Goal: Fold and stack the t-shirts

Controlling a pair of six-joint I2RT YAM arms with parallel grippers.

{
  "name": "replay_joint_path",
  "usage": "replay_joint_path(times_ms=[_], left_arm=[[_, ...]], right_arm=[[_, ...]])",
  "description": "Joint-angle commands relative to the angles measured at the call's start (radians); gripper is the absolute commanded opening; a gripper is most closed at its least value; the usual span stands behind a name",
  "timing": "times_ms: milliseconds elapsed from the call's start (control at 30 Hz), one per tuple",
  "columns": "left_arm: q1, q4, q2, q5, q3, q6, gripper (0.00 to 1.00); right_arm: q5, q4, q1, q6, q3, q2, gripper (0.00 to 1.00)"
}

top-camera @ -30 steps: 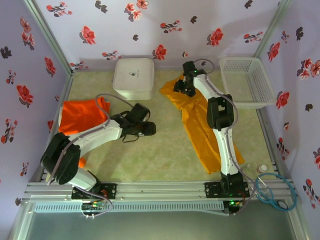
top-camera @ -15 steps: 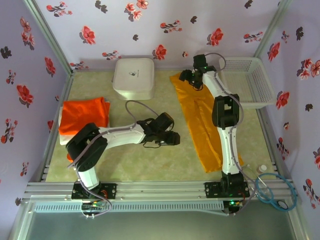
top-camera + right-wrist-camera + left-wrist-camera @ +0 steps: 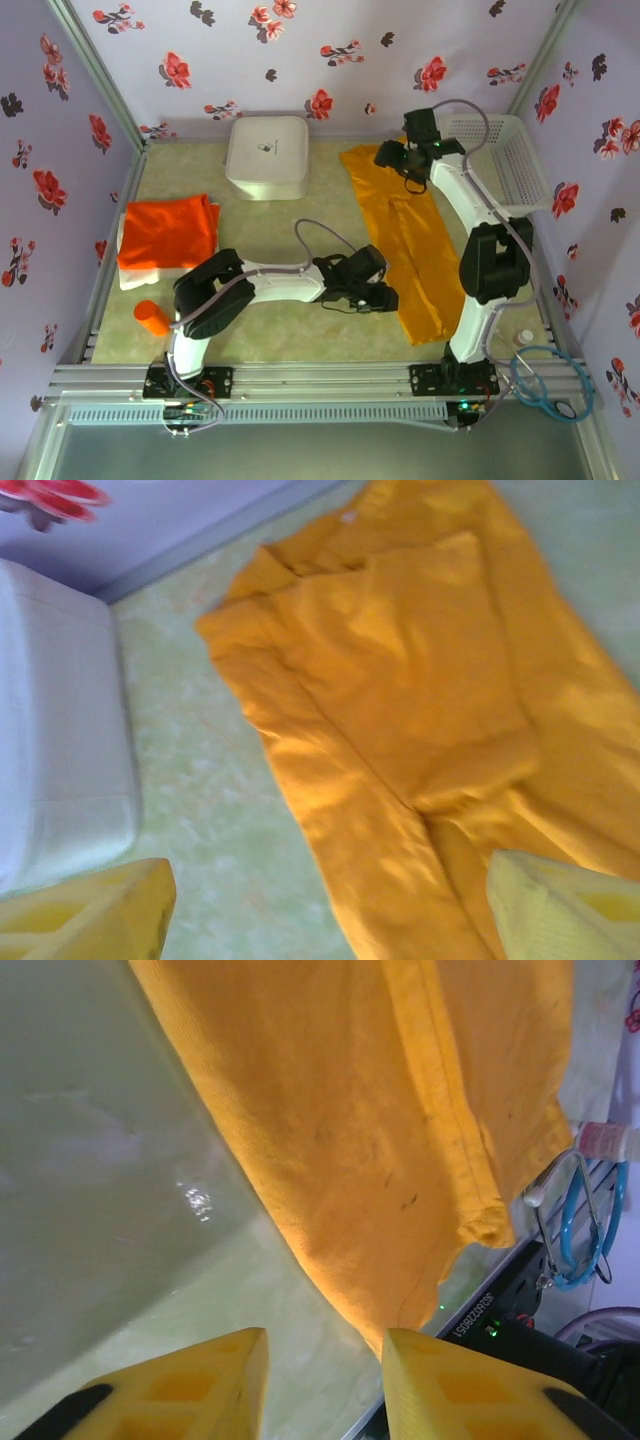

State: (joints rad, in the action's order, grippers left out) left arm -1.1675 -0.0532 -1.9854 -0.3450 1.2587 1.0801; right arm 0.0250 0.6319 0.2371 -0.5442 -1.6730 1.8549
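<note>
**Mustard t-shirt (image 3: 418, 250) spread long, both grippers empty**

The left gripper (image 3: 380, 297) hovers at the shirt's near left edge, jaws partly apart, gripping nothing. The red-orange t-shirt (image 3: 165, 232) lies folded at the left. Farther back, the right gripper (image 3: 397, 158) gapes wide and empty above the mustard t-shirt's far end.

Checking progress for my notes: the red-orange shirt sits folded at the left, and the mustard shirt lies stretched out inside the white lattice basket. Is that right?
Not quite. The mustard shirt lies stretched out on the table, beside the white lattice basket, not inside it, as the top external view shows. The red-orange shirt does sit folded at the left.
</note>
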Motion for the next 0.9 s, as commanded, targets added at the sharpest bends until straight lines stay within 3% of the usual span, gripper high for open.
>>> replay_joint_path(times_ms=[0, 400, 867], left_arm=[[-0.012, -0.038, -0.049, -0.031, 0.077, 0.023, 0.33], [-0.017, -0.237, -0.167, -0.067, 0.229, -0.023, 0.33], [-0.012, -0.281, -0.240, -0.077, 0.317, -0.026, 0.37]], right_arm=[[-0.114, 0.036, -0.005, -0.032, 0.095, -0.080, 0.81], [-0.108, 0.012, -0.052, -0.056, 0.242, -0.189, 0.80], [-0.126, 0.000, -0.099, -0.042, 0.309, -0.260, 0.79]])
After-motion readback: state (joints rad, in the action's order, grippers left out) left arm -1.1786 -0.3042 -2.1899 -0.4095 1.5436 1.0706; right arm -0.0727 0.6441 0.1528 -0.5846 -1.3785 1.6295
